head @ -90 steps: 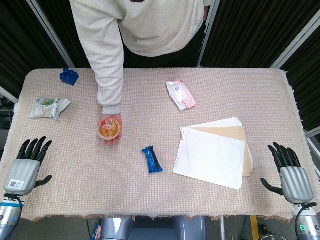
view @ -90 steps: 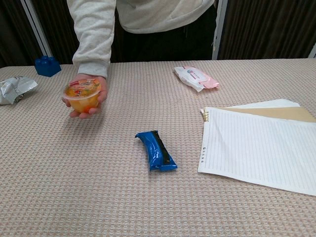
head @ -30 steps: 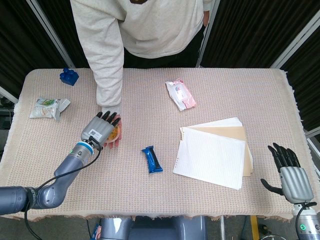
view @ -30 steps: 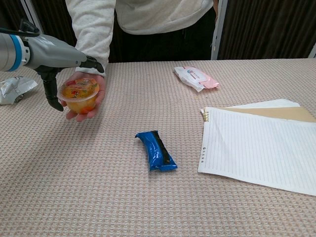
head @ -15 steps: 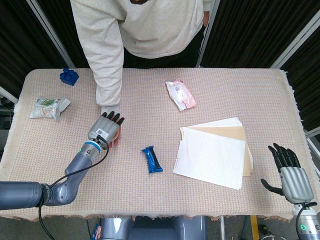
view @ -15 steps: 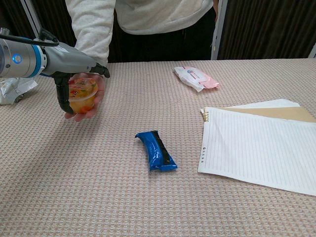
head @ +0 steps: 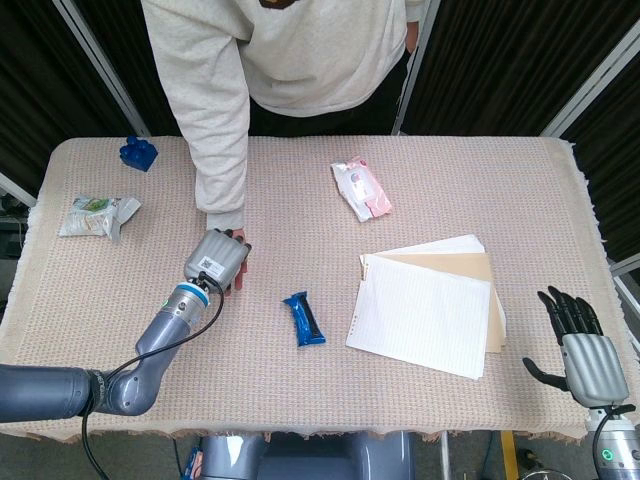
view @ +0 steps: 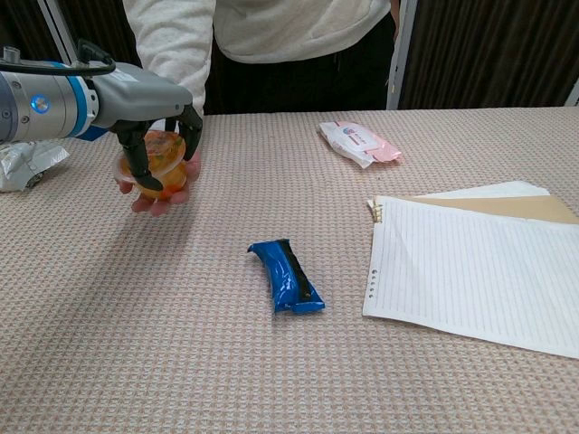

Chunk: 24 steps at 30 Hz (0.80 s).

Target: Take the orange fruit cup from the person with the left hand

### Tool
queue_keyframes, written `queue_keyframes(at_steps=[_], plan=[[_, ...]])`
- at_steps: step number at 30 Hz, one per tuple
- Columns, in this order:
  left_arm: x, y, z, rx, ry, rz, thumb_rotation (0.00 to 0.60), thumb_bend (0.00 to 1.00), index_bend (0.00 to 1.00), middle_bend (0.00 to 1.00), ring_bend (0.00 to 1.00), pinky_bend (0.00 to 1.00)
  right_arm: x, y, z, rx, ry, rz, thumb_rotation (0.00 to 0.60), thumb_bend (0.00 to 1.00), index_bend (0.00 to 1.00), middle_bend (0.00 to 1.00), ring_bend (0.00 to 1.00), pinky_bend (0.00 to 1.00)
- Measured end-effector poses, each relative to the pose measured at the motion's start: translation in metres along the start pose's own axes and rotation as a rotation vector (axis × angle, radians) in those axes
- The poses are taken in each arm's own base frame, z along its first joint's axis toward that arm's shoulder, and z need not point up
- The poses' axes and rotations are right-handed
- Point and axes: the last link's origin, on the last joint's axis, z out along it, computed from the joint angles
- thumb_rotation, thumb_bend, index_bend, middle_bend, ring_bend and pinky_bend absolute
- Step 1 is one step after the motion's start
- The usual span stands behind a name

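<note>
**One cup, two hands on it**

One orange fruit cup (view: 161,165) sits at the left of the chest view, in the person's palm (view: 159,194) above the desk (view: 271,362). My left hand (view: 156,117) lies over it, fingers curled down its sides (gripping it). My right hand (head: 580,350) rests at the lower right of the head view, fingers spread, holding nothing.

Table (head: 420,180): covered by a beige woven cloth (view: 181,344) with a fringed right edge. Backdrop: dark pleated curtains (head: 500,60), divided by slanted grey metal posts (head: 95,65). Lighting: even, soft shadows cast on the cloth.
</note>
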Motion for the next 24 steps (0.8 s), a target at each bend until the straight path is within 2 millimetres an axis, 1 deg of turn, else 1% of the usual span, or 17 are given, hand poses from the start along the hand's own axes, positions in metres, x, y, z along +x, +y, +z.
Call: queue_keyframes(at_steps=[4,9,13,16,18,20,24], plan=[[0.006,0.001,-0.005,-0.024,0.072,-0.034,0.6,0.44,0.6,0.54,0.46,0.43,0.0,0.0,0.0,-0.001,0.002,0.0,0.6,0.14,0.05,0.0,0.0,0.0],[0.011,-0.003,-0.015,-0.035,0.108,-0.064,0.6,0.45,0.61,0.55,0.46,0.43,0.001,0.001,-0.001,-0.003,0.002,-0.001,0.6,0.14,0.05,0.0,0.0,0.0],[0.015,-0.008,-0.029,-0.053,0.143,-0.07,0.6,0.45,0.62,0.55,0.47,0.43,0.001,0.001,-0.001,-0.004,0.003,-0.002,0.6,0.14,0.05,0.0,0.0,0.0],[0.016,-0.015,-0.046,-0.067,0.168,-0.071,0.6,0.45,0.63,0.55,0.47,0.43,0.001,0.001,-0.001,-0.004,0.003,-0.003,0.6,0.14,0.05,0.0,0.0,0.0],[0.012,-0.02,-0.057,-0.07,0.171,-0.069,0.6,0.45,0.63,0.56,0.47,0.43,0.001,0.001,-0.001,-0.004,0.003,-0.004,0.6,0.14,0.05,0.0,0.0,0.0],[0.005,-0.028,-0.069,-0.072,0.163,-0.062,0.6,0.45,0.63,0.56,0.47,0.43,0.001,0.0,-0.001,-0.003,0.003,-0.006,0.6,0.14,0.05,0.0,0.0,0.0],[-0.02,-0.044,-0.092,-0.063,0.113,-0.062,0.6,0.45,0.62,0.55,0.47,0.43,0.0,0.0,-0.001,-0.002,0.002,-0.007,0.6,0.14,0.05,0.0,0.0,0.0]])
